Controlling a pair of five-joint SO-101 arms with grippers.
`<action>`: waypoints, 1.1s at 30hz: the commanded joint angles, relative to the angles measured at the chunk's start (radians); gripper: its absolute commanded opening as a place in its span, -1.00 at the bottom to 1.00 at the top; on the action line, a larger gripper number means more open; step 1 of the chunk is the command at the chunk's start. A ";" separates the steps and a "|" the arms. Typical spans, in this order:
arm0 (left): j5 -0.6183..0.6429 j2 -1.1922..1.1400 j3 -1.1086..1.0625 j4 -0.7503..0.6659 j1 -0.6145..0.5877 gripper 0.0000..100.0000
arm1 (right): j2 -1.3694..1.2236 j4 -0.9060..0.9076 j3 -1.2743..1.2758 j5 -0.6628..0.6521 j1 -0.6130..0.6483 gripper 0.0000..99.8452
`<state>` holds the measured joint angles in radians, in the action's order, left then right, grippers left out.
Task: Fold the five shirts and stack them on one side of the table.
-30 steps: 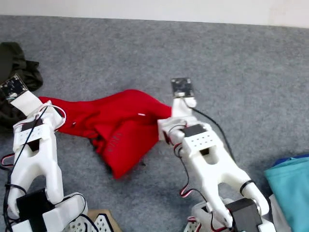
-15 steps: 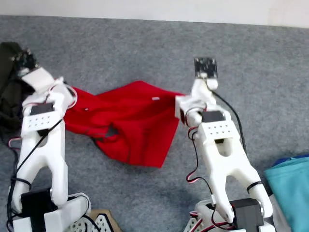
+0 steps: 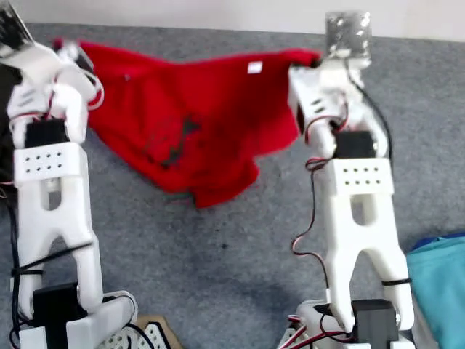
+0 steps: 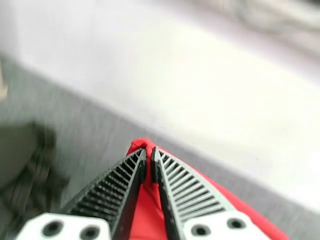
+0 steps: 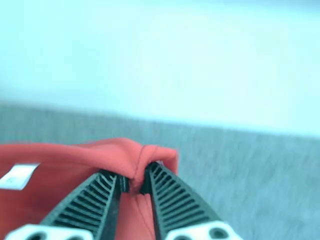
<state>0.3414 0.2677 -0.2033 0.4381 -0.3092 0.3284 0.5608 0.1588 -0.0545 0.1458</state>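
Moved: both arms have stretched out toward the far side of the table (image 3: 218,276) and carried the red shirt (image 3: 189,109) with them. It was a crumpled heap between them at mid-table and is now pulled wide.
Table: grey and carpet-like, with a bare stretch on the near side of the red shirt. A pale wall (image 5: 160,60) stands just past the shirt's far edge.
Red shirt: spread between the two grippers, with the far edge roughly taut. The near edge is uneven and bunched toward the middle; can't tell whether it touches the table.
Left arm (image 3: 51,189): extended along the red shirt's left side, wrist overlapping its left corner.
Right arm (image 3: 360,211): extended along the red shirt's right side, wrist at its right corner.
Teal shirt (image 3: 439,283): well apart from the red shirt, on its near-right side.
Dark cloth (image 4: 27,155): just left of the red shirt's left corner.
Left gripper (image 4: 148,152): clamped on the red shirt's far-left corner, with fabric pinched in a thin slit between the jaws.
Right gripper (image 5: 134,175): clamped on the red shirt's far-right corner, with a fold of fabric bulging past the fingertips.
Print (image 3: 174,138): black, on the red shirt, left of its centre.
Tag (image 3: 253,67): white and small, at the red shirt's far edge, nearer the right gripper.
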 commanded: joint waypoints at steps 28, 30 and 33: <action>0.176 0.346 0.384 0.586 0.030 -0.99 | 0.360 0.550 -0.266 -0.064 0.091 -0.99; 0.178 0.341 0.452 0.591 -0.085 -0.99 | 0.401 0.556 -0.328 -0.064 0.117 -0.99; 0.178 0.334 0.360 0.635 -0.091 -0.99 | 0.389 0.556 -0.191 -0.084 0.140 -0.99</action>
<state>0.5117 0.6007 0.1818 1.0610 -0.3828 0.7165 1.1485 -0.0928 -0.1297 0.2654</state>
